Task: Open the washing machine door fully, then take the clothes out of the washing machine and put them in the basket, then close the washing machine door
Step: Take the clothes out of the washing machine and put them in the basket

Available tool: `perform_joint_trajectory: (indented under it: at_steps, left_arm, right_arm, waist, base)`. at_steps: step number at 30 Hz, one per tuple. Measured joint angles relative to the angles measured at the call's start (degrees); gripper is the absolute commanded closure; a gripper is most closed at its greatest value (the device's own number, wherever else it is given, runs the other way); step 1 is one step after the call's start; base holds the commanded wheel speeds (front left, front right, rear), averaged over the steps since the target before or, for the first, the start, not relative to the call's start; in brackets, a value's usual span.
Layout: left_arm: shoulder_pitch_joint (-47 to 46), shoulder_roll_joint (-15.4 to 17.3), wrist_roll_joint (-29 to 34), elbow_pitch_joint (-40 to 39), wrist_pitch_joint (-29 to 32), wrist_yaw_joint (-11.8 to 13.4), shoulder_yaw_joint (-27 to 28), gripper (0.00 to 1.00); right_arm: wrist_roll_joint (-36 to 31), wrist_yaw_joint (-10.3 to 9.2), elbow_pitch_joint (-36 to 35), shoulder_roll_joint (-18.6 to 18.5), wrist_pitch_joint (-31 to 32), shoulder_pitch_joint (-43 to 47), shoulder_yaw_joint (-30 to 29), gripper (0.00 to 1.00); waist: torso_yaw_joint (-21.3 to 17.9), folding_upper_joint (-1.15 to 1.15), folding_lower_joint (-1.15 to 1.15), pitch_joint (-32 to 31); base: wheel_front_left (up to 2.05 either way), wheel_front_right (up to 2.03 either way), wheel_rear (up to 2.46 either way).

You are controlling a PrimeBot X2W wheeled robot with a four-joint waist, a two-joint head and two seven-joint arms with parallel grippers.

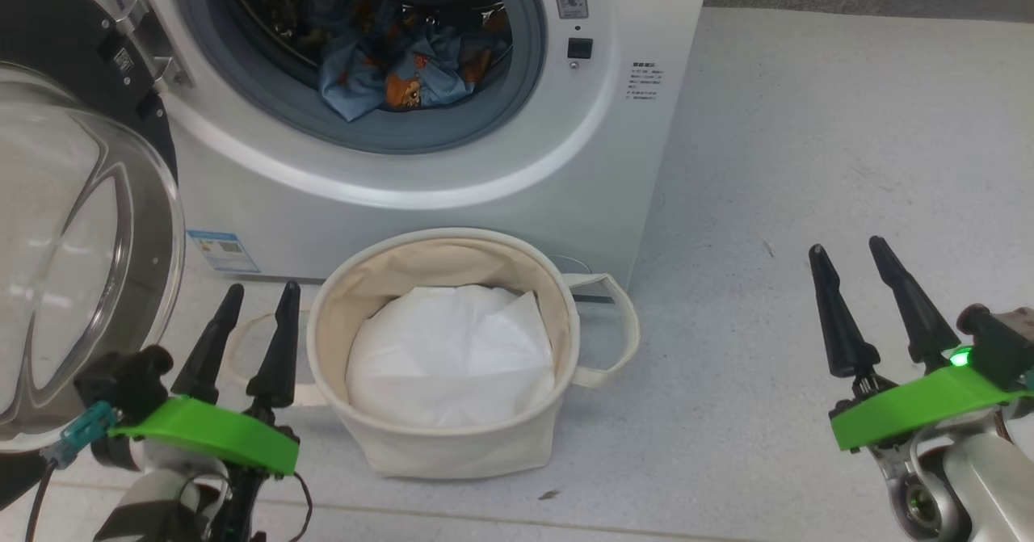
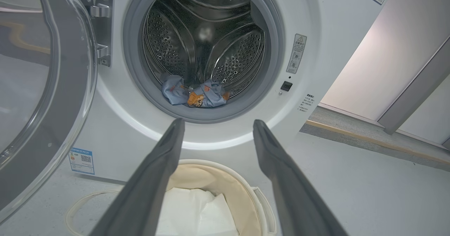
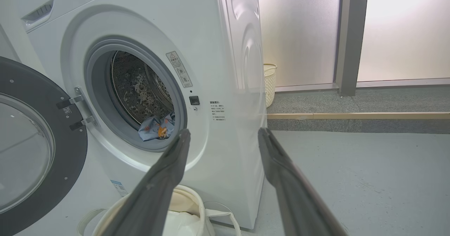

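The washing machine door (image 1: 73,227) is swung wide at the left. "Hisense" can be read in grey at the top of the washing machine (image 3: 239,53). The clothes (image 1: 396,73), blue w/ orange figures, are seen at the btm front of the drum, by the grey ring. A blue label sticker (image 1: 222,251) w/ a QR code is stuck low on the front & a warning sticker (image 2: 297,53) by the drum mouth; their words are too small to be read. The basket (image 1: 436,237) is set on the floor just in front, w/ a white sheet (image 1: 452,356) inside. The left gripper (image 1: 262,287) & right gripper (image 1: 846,245) are held w/ fingers spread wide, holding nothing.
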Motion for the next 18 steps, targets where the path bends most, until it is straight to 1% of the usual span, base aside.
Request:
perform_joint_trajectory:
  at_steps: [18]
  left_arm:
    - [-0.01, 0.44, 0.10, -0.35, -0.27, 0.00, -0.04, 0.00]
  right_arm:
    - [-1.52, 0.00, 1.30, 0.23, 0.78, 0.01, -2.26, 0.00]
  waist:
    - [0.24, 0.00, 0.00, -0.25]
  base:
    - [0.00, 0.00, 0.00]
